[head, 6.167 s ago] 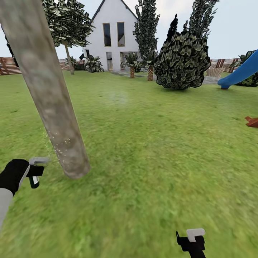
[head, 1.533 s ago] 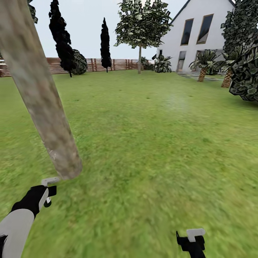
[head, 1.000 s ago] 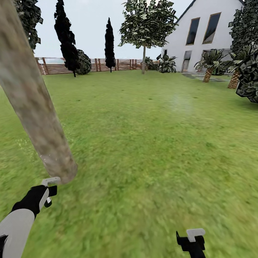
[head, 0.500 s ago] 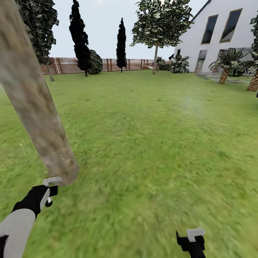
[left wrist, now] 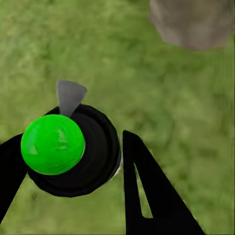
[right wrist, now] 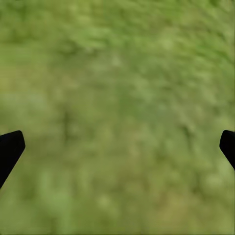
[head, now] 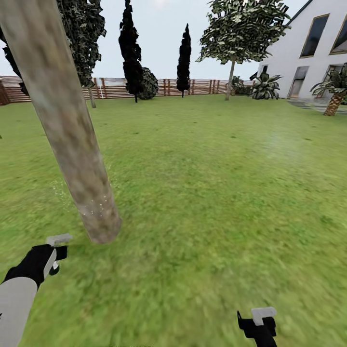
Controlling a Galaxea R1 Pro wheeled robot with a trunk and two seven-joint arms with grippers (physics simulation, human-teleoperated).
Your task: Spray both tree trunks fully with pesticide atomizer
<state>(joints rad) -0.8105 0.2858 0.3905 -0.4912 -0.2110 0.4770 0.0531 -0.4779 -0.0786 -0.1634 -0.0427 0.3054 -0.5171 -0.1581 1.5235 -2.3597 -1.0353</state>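
Observation:
A thick mottled grey-tan tree trunk (head: 72, 135) leans across the left of the head view and meets the lawn at its base (head: 102, 232). Fine white spray specks dot its lower part. My left gripper (head: 52, 249) is shut on the pesticide atomizer (head: 59, 239), low and to the left of the trunk's base, a short gap away. In the left wrist view the atomizer (left wrist: 73, 152) is a black round body with a bright green cap and a grey nozzle, held between black fingers (left wrist: 147, 196), with the trunk's base (left wrist: 193, 22) beyond. My right gripper (head: 258, 322) hangs open over the grass (right wrist: 117, 147).
Green lawn (head: 217, 183) spreads all around. A brown slat fence (head: 164, 86) runs along the back with dark cypress-like trees (head: 131, 53) before it. A leafy thin-stemmed tree (head: 231, 33), a white house (head: 313, 53) and a short palm (head: 332, 96) stand at the far right.
The camera has turned left, so the whole scene has slid right. The atomizer now sits a little farther from the trunk's base, and spray specks show on the lower trunk.

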